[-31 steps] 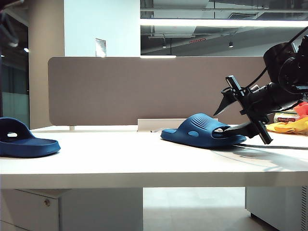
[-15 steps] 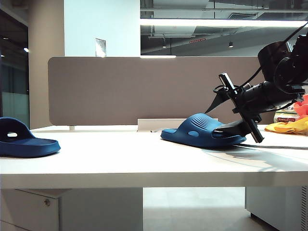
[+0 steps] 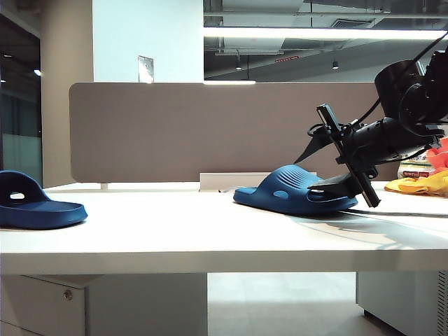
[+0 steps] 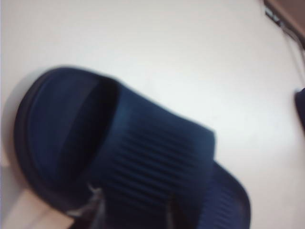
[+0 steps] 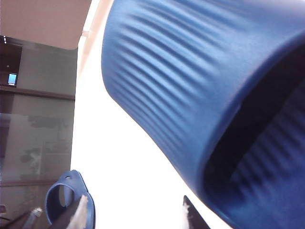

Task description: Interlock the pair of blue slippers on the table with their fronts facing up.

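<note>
Two blue slippers lie on the off-white table (image 3: 175, 231). One slipper (image 3: 35, 206) sits at the far left edge of the exterior view, the other (image 3: 290, 190) right of centre. My right gripper (image 3: 325, 166) stands open at that second slipper's heel end, one finger above it, one low beside it. In the right wrist view the ribbed strap (image 5: 200, 95) fills the upper right of the picture. The right gripper (image 5: 136, 214) has only table between its fingers. The left gripper (image 4: 133, 212) hangs close over the other slipper (image 4: 143, 157), blurred, fingers apart over the strap. It is outside the exterior view.
A grey-brown divider panel (image 3: 210, 133) backs the table. Yellow and red items (image 3: 420, 183) lie at the far right behind the right arm. A black cable (image 3: 406, 212) runs along the table there. A low white block (image 3: 224, 180) stands behind the middle slipper.
The right gripper has shifted a little left, toward the slipper's heel. A dark arm part at the exterior view's top left corner has left the picture. Both slippers lie unmoved.
</note>
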